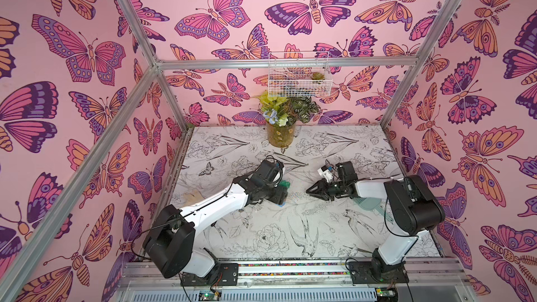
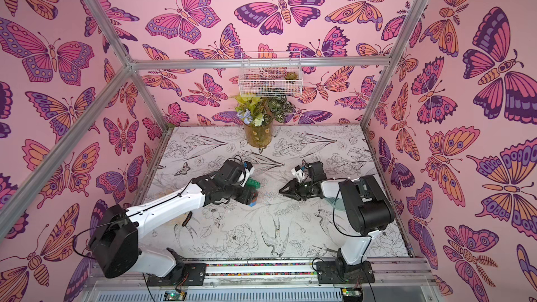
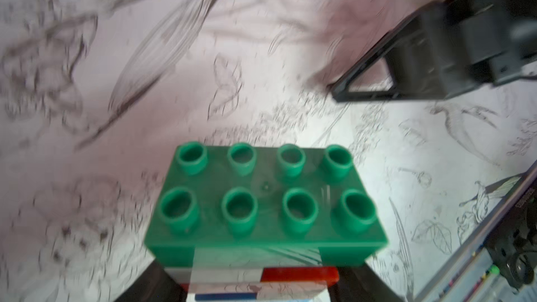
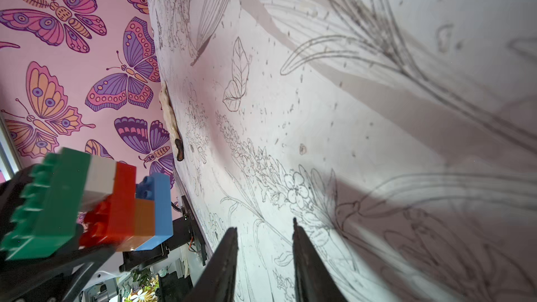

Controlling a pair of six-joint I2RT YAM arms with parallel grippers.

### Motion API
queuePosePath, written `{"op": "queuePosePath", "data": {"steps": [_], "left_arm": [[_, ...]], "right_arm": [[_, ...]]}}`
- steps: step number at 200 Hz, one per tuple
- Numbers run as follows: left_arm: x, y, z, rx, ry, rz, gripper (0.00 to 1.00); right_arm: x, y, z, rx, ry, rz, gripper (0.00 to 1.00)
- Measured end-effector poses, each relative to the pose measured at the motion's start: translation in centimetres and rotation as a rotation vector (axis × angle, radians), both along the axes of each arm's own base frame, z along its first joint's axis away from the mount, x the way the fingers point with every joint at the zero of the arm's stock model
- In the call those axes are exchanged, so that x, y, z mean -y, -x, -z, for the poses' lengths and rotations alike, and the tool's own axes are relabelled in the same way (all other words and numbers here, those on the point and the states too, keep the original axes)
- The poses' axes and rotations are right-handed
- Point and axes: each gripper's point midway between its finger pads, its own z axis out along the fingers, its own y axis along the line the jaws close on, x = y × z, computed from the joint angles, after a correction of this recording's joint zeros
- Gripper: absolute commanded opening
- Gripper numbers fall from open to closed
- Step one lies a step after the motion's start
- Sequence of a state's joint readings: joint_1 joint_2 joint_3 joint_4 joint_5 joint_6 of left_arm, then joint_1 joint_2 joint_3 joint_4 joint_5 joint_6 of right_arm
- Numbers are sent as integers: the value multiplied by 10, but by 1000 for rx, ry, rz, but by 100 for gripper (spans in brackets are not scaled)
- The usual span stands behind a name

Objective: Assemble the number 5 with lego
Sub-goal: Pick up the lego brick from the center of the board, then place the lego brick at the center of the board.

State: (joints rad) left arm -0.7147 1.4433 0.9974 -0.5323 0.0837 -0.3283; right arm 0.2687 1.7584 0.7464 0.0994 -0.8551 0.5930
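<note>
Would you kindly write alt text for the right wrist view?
The left pincer grips the lego stack, green, white, red, orange and blue bricks, with the pink butterfly wall behind. The right pincer, holding nothing, reaches over the flower-printed table.

On my feed a glass vase [image 1: 280, 134] of flowers stands at the desk's [image 1: 290, 228] far edge, below a white wire basket [image 1: 299, 78] hung on the butterfly wallpaper [image 1: 87, 53]. A pale beige strip [image 4: 169, 114] with a brown tip lies near the desk's left edge.
</note>
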Motion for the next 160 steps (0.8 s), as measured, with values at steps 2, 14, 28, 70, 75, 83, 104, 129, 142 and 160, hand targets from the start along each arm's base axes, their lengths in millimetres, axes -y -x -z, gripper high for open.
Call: {"op": "queuePosePath", "data": {"steps": [2, 14, 28, 70, 75, 83, 104, 129, 142, 160], "left_arm": [[-3, 3, 1, -16, -10, -11, 38], [-20, 21, 8, -106, -63, -66, 38], [-37, 41, 11, -192, -111, -122, 37], [-73, 84, 12, -363, -227, -240, 38], [-76, 87, 12, -378, -239, -250, 38], [-80, 91, 13, -396, -252, -266, 38], [-85, 97, 14, -424, -275, -291, 38], [-87, 99, 21, -457, -304, -305, 38], [-86, 98, 26, -475, -307, -312, 38], [-85, 97, 34, -500, -307, -320, 37]], "right_arm": [[0, 0, 0, 1, 1, -2, 34], [1, 2, 1, 4, 8, -14, 34], [2, 6, 0, 11, 18, -31, 34], [3, 11, -10, 51, 26, -68, 34], [3, 12, -10, 54, 26, -70, 34], [3, 12, -12, 59, 27, -72, 34], [3, 12, -16, 70, 25, -75, 34], [3, 12, -16, 72, 22, -77, 34], [3, 12, -16, 74, 23, -78, 34], [3, 12, -16, 77, 23, -81, 34]]}}
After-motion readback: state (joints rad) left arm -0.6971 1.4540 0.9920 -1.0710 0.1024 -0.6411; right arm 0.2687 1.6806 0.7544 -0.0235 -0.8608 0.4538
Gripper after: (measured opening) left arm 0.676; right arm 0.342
